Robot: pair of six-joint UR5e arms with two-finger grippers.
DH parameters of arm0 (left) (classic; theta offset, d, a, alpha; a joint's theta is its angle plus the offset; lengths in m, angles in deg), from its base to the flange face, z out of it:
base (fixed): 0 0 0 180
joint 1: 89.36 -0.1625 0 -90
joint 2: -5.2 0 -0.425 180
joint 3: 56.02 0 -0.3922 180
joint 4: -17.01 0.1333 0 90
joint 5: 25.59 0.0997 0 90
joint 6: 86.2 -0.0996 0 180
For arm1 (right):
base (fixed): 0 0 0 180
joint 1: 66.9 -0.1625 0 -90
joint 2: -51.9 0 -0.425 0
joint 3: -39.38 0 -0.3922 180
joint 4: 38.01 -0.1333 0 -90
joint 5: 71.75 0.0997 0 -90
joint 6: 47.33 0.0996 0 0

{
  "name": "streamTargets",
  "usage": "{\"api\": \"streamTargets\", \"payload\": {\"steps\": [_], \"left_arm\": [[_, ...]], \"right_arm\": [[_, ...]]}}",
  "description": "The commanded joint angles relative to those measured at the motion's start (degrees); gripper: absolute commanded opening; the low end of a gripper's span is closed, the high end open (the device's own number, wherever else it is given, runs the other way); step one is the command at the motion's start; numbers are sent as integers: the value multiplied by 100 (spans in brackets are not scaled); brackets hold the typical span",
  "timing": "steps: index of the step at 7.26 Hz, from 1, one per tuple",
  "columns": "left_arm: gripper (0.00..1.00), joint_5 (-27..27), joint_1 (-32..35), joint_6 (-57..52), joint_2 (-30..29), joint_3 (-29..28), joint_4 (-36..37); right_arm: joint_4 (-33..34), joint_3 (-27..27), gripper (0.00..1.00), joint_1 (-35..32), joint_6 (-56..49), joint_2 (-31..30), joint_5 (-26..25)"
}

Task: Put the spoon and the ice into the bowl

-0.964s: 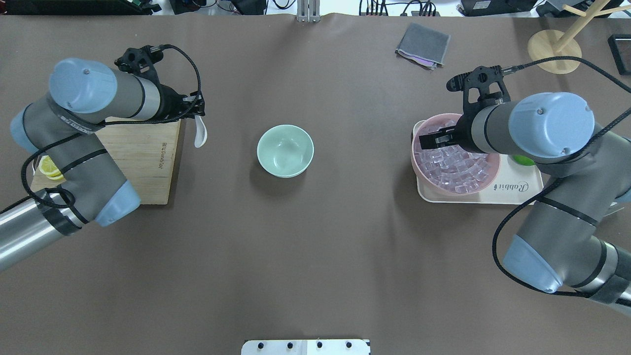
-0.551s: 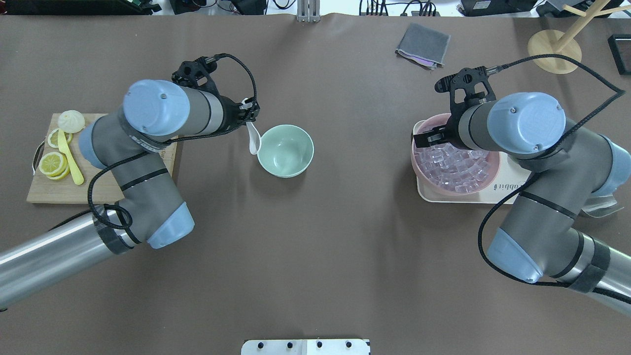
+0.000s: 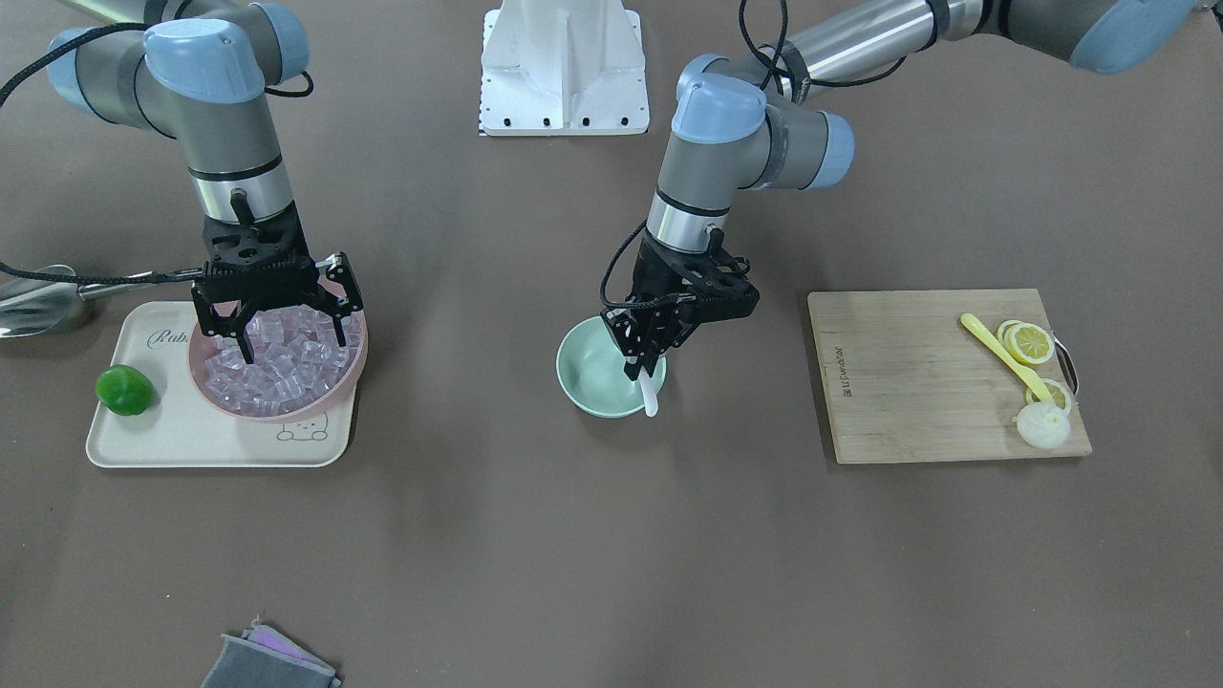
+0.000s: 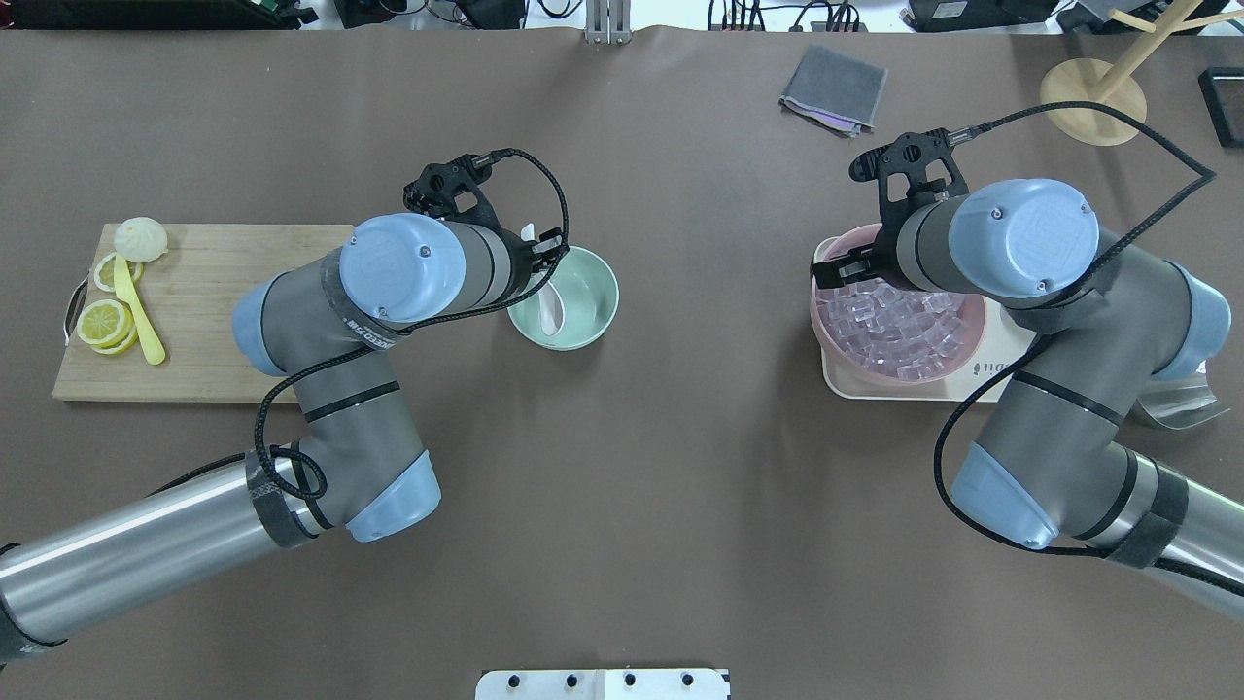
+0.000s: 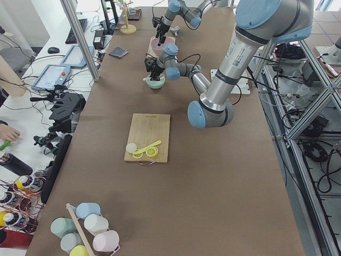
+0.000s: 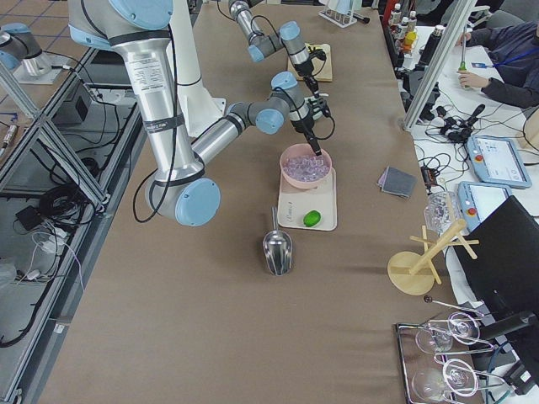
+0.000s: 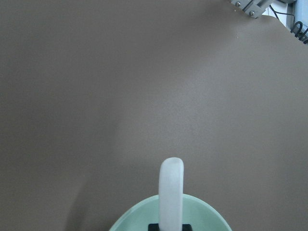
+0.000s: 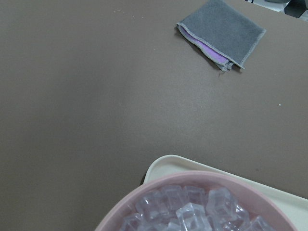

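Note:
My left gripper [image 3: 643, 361] is shut on the handle of the white spoon [image 3: 651, 396]. It holds the spoon scoop-down over the mint-green bowl [image 3: 592, 382] at the table's middle. From overhead the spoon's scoop lies within the bowl's [image 4: 588, 292] outline. The left wrist view shows the spoon [image 7: 172, 192] over the bowl's rim [image 7: 208, 214]. My right gripper [image 3: 291, 336] is open, its fingers spread just over the clear ice cubes [image 3: 287, 361] heaped in a pink bowl [image 3: 277, 413]. The ice [image 8: 192, 211] also fills the bottom of the right wrist view.
The pink bowl stands on a cream tray [image 3: 191, 441] with a green lime [image 3: 124, 390]; a metal scoop [image 3: 33, 306] lies beside it. A wooden cutting board [image 4: 224, 321] holds lemon slices, a bun and a yellow spoon [image 4: 136, 313]. A grey cloth [image 4: 834, 89] and a wooden stand [image 4: 1093, 102] are at the back.
My left arm has carried the white spoon from beside the cutting board rightward to over the mint-green bowl. My right gripper has shifted slightly over the pink bowl and stays open.

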State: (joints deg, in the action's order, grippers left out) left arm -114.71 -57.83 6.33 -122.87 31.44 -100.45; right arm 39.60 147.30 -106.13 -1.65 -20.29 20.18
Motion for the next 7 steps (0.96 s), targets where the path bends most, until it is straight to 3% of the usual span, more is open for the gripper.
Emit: {"api": "streamTargets", "payload": {"steps": [1,2,3,4,6,7], "left_arm": [[56,26,-59,-33,-16,-27,-5],[89,18,-59,-50,-16,8,4],[97,-43,-50,-59,-8,130,4],[97,-166,2,-503,45,418,56],[97,-1417,798,-1784,421,1261,1237],[97,-2102,1324,-3017,867,1456,1269]], "right_arm": [[-1,-60,99,3,3,3,0],[-1,-52,99,-6,3,3,0],[8,-35,99,-15,29,3,9],[8,-26,99,-32,212,-5,18],[26,-43,99,-50,660,-5,18],[26,-78,98,-50,1036,-14,26]]}}
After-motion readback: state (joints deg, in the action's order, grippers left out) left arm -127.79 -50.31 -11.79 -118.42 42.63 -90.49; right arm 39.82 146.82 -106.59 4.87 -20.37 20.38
